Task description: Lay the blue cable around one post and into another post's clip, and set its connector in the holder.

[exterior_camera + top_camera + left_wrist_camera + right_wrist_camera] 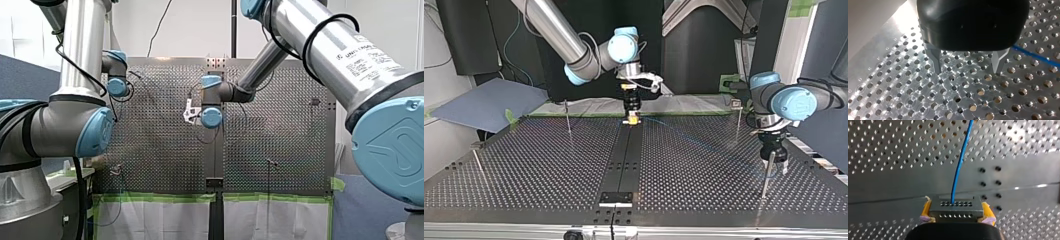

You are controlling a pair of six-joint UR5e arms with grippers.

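My right gripper (955, 208) is shut with its yellow pads (926, 210) on a grey connector block (955, 212). The blue cable (959, 162) leaves the block and runs away over the perforated plate. In the top view this gripper (632, 119) hangs low over the far end of the black centre rail. From there the cable (694, 137) crosses the plate toward my left gripper (774, 167). My left gripper (967, 66) stands open just above the plate, nothing between its metal fingers (936, 61). The cable (1033, 53) passes beside it. A thin post (765, 176) stands close to it.
More thin posts rise from the plate (539, 170): one (567, 116) at the far left of the top view, one (478, 162) at the near left, one (738, 117) at the far right. A black bracket (616, 197) sits on the near end of the centre rail.
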